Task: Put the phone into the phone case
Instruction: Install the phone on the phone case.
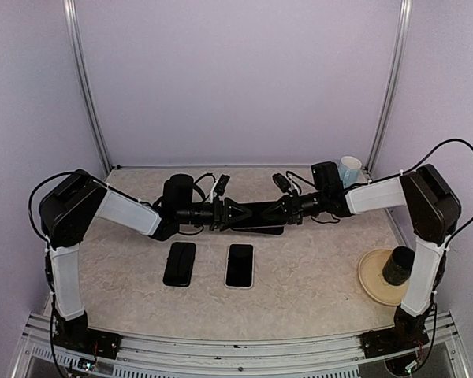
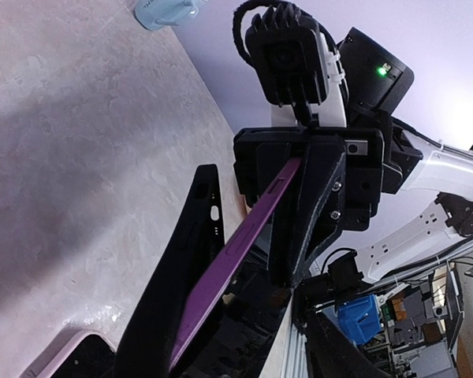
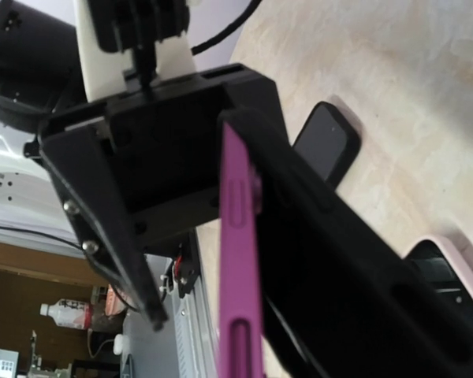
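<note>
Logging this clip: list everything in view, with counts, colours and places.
Flat purple phone-shaped slab: one, purple, midair between both grippers.
Black shell with side cutouts: one, black, against the purple slab.
Flat black rectangular slab: one, black, table, left of centre.
Pale-rimmed phone: one, dark screen, table centre.
Round tan plate: one, tan, table's right side.
Black cup: one, black, on the plate.
Pale blue cup: one, back right corner.
Left gripper, right gripper: two, black, the right clamping the purple slab, the left still open.
</note>
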You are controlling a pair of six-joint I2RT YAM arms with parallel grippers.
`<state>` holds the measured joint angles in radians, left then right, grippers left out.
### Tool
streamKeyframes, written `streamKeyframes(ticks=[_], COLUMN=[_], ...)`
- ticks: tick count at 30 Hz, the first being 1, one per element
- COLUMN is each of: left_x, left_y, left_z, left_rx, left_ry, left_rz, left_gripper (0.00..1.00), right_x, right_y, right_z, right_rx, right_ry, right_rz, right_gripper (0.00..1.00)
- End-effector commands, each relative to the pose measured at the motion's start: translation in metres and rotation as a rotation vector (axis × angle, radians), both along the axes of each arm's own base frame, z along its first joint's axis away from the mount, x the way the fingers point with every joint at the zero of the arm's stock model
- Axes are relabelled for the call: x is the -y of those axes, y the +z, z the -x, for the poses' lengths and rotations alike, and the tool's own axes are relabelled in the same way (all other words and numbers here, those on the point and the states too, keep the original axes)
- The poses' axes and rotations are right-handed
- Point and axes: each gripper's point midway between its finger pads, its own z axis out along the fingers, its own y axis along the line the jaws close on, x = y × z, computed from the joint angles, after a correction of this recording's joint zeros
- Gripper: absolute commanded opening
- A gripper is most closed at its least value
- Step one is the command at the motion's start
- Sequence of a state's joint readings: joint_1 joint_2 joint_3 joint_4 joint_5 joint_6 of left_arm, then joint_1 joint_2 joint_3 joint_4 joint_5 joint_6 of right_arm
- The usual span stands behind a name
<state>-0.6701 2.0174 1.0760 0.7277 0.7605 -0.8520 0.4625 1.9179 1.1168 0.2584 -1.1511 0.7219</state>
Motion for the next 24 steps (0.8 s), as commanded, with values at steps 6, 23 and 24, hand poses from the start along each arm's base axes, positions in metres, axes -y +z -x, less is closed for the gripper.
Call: streamKeyframes(ticks=[6,23,24], left_x=[0.010,0.011,0.011], left_y=[0.061,0.077,0.077], left_z=[0.034,0.044,0.045], left_rx=[0.116,0.132,0.132], left_ry=[-0.108,-0.151,-0.155], left_rz=[0.144,0.206,0.210], left_gripper=[0.43,0.08,0.07], right_x=[-0.004,-0.006,-0.006], right_y=[0.013,0.013,0.012], right_z=[0.008,0.014,0.014], right_rx=[0.096,0.120,0.119], right_ry=[-0.014,-0.002,-0.002], right_rz=[0.013,0.014,0.017], right_gripper=[0.00,0.00,0.00])
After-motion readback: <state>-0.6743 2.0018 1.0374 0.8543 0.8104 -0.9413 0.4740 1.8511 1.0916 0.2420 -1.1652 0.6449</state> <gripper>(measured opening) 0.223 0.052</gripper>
